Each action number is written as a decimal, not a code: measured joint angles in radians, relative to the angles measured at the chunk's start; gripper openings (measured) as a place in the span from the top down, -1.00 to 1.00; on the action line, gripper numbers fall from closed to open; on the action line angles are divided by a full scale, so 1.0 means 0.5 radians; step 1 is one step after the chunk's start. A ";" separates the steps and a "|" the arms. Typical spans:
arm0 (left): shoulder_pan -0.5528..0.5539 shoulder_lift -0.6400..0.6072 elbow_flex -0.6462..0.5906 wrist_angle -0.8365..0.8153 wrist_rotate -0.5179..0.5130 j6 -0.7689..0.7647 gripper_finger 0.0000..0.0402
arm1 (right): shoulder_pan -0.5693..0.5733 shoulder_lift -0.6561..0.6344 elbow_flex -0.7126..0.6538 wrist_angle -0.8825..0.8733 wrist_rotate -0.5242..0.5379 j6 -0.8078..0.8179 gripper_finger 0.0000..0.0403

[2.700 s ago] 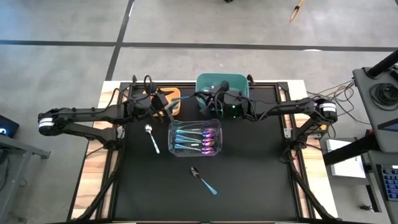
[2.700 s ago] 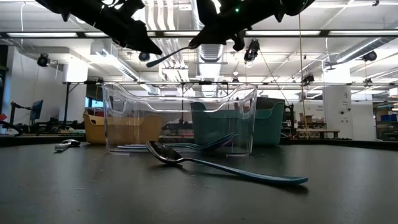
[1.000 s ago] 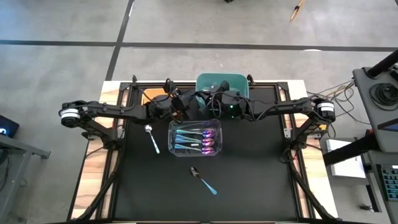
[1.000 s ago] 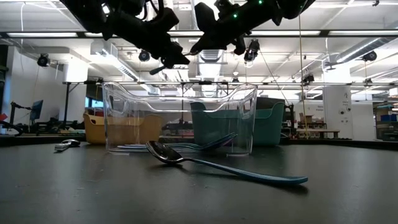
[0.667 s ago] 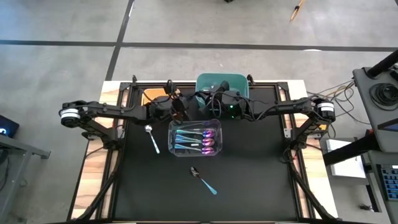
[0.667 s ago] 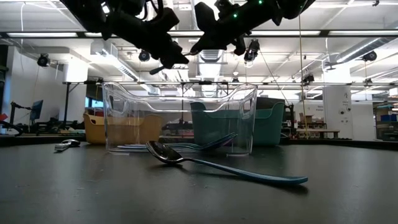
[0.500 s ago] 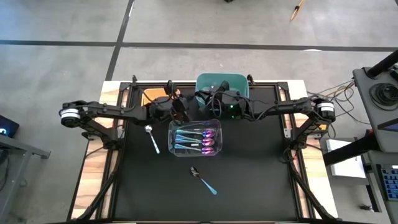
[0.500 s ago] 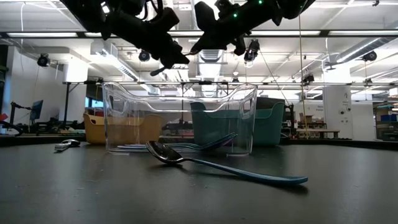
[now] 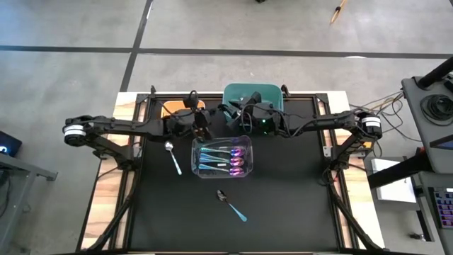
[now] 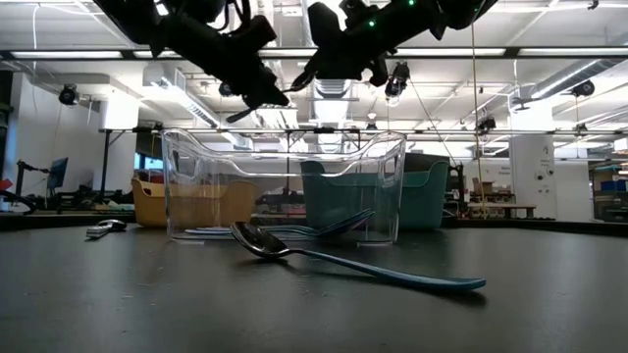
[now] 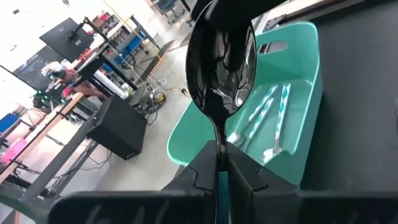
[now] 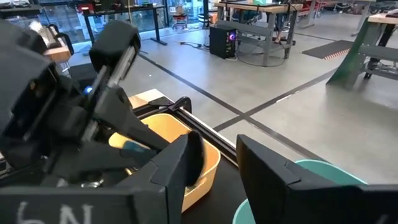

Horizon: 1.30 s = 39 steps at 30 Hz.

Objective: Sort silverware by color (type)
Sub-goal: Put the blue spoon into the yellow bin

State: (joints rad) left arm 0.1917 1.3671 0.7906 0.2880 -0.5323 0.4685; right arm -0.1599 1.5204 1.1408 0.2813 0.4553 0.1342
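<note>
A black-bowled spoon (image 11: 221,62) with a teal handle hangs in the air above the table's far middle, and my left gripper (image 11: 219,168) is shut on it. My right gripper (image 12: 221,165) faces it, open, with the spoon's bowl (image 12: 195,152) close beside one finger; I cannot tell whether they touch. In the high view both grippers (image 9: 205,125) (image 9: 225,117) meet between the orange bin (image 9: 177,108) and the teal bin (image 9: 253,88). Silver spoons (image 11: 273,118) lie in the teal bin. Iridescent spoons lie in the clear bin (image 9: 193,157). My left gripper pinches the black spoon's neck (image 11: 218,142), just behind the bowl, between its two fingers. The fingers run along the spoon and come nearly level from the table's left. The bowl sticks out ahead of them, and the handle's free end (image 10: 236,115) slants down behind. The spoon is clear of everything below.
A silver spoon (image 9: 173,156) lies on the black mat left of the clear bin. Another black-bowled spoon (image 9: 231,203) lies nearer the front edge, also seen in the low view (image 10: 343,263). Open mat lies along the front and right.
My right gripper's fingers have spread apart and let go of the spoon, which stays in my left gripper. My left gripper has tipped a little, so the handle's free end has swung slightly down and toward the table's left. My left arm has travelled a little; my right has hardly moved.
</note>
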 joint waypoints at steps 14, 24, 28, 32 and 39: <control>0.180 -0.429 0.000 -0.842 0.264 -0.015 1.00 | -0.043 -0.089 0.000 -0.122 -0.002 -0.157 0.32; 0.591 -0.430 0.008 -1.338 0.665 -0.042 1.00 | -0.221 -0.139 0.000 -0.162 -0.021 -0.343 0.34; 0.780 -0.304 0.131 -1.544 0.720 -0.064 1.00 | -0.329 -0.146 0.000 -0.202 -0.024 -0.388 0.36; 0.904 -0.154 0.263 -1.858 0.719 -0.028 1.00 | -0.439 -0.146 0.000 -0.223 -0.025 -0.431 0.38; 0.944 0.001 0.316 -2.042 0.721 0.043 1.00 | -0.585 -0.145 0.000 -0.264 -0.026 -0.475 0.35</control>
State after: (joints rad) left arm 0.6636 1.3678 0.9485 -0.7330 -0.1717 0.4901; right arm -0.4526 1.4477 1.1408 0.1494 0.4423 -0.1035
